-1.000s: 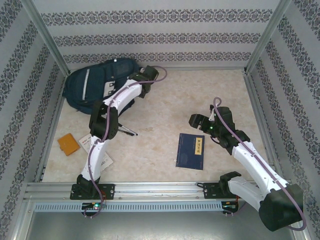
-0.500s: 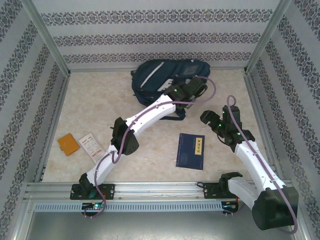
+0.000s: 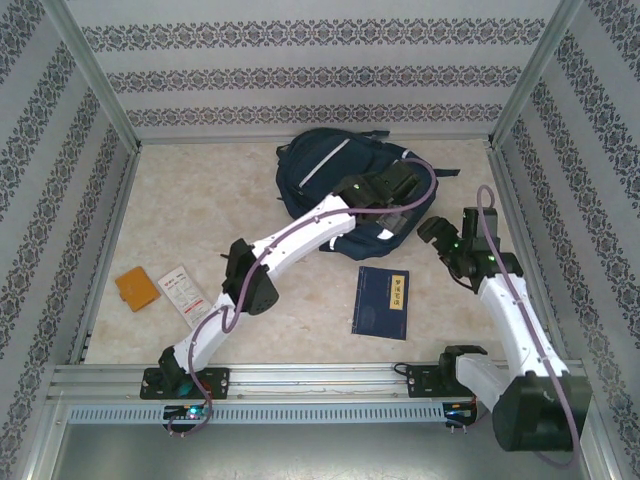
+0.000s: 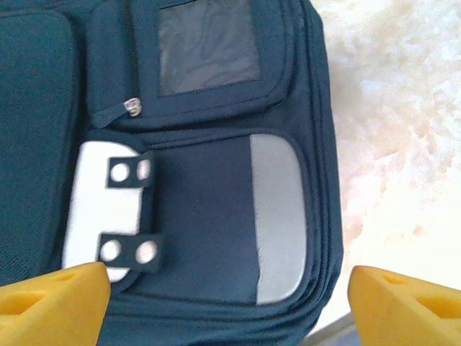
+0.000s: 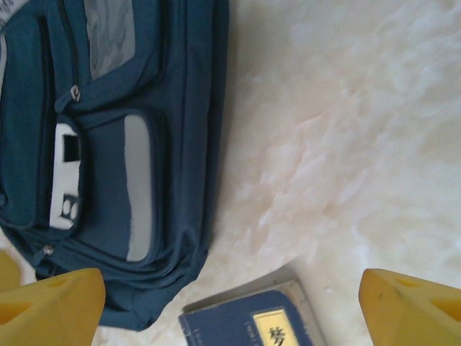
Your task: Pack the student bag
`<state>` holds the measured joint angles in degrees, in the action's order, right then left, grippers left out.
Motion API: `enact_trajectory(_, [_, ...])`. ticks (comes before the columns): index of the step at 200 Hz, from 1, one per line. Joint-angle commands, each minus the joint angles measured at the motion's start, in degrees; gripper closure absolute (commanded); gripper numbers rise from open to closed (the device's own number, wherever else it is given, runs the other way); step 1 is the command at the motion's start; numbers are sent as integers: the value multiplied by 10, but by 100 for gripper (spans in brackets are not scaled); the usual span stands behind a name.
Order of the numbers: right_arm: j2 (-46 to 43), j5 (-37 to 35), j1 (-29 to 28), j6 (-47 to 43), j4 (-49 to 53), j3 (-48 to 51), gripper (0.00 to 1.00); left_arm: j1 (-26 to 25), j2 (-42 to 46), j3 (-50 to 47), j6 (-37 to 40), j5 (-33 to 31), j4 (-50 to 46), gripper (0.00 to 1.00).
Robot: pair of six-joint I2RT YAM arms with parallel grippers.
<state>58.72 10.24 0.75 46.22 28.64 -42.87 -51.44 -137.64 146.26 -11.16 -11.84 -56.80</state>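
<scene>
Well, marbled table (image 3: 200,200), patterned walls (image 3: 300,75), bag (image 3: 322,152).

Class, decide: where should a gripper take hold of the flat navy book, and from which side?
Probably its right long edge, from above: the book lies flat, that edge is free and nearest the right gripper, while the student bag crowds its far end.

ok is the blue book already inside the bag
No, the blue book lies closed and flat on the table, outside the student bag and just in front of it.
</scene>
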Motion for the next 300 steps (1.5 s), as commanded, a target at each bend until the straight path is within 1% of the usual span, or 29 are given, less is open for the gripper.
enact_trajectory(1, [64, 66, -47, -5, 4, -57, 11, 44, 109, -38, -31, 14, -61, 13])
enact_trajectory(18, [135, 79, -114, -48, -8, -118, 11, 78, 180, -128, -49, 23, -58, 13])
enact_trajectory(24, [162, 73, -137, -60, -6, -143, 11, 93, 211, -180, -53, 35, -47, 13])
enact_trajectory(38, [223, 43, -189, -71, -6, -208, 11, 131, 296, -305, -74, 65, -2, 12])
enact_trajectory(57, [311, -12, -247, -74, -16, -294, 11, 194, 429, -485, -101, 136, 82, 11])
enact_trajectory(68, [363, -40, -264, -70, -11, -350, 11, 233, 501, -576, -110, 170, 123, 9])
enact_trajectory(81, [419, -94, -270, -25, 20, -410, 12, 269, 580, -665, -113, 186, 152, 8])
enact_trajectory(92, [456, -126, -271, 24, 33, -442, 12, 289, 637, -721, -103, 191, 157, 7])
enact_trajectory(105, [489, -136, -272, 81, 28, -461, 14, 303, 690, -769, -90, 191, 141, 6])
enact_trajectory(114, [508, -123, -273, 110, 10, -468, 17, 308, 720, -794, -87, 188, 122, 5])
enact_trajectory(133, [550, -95, -280, 157, -12, -494, 19, 312, 774, -843, -90, 190, 93, 4])
enact_trajectory(138, [560, -92, -283, 165, -15, -502, 22, 312, 786, -855, -92, 191, 88, 4])
enact_trajectory(150, [584, -98, -291, 168, -25, -524, 24, 313, 813, -883, -102, 202, 84, 4])
enact_trajectory(166, [608, -113, -295, 169, -30, -548, 30, 313, 841, -912, -112, 217, 83, 4])
enact_trajectory(175, [618, -105, -293, 165, -46, -553, 37, 314, 852, -923, -117, 221, 83, 4])
enact_trajectory(191, [634, -99, -289, 166, -58, -559, 42, 314, 865, -938, -123, 223, 84, 4])
enact_trajectory(208, [643, -101, -285, 183, -64, -549, 41, 313, 871, -952, -125, 226, 86, 4])
enact_trajectory(228, [648, -97, -283, 204, -95, -524, 40, 313, 872, -959, -125, 227, 87, 3])
enact_trajectory(271, [670, -58, -280, 223, -110, -525, 37, 314, 868, -960, -131, 239, 109, 3])
enact_trajectory(283, [668, -63, -280, 227, -104, -521, 37, 314, 866, -958, -134, 242, 112, 3])
enact_trajectory(300, [656, -86, -281, 241, -75, -513, 32, 314, 865, -958, -137, 244, 115, 3])
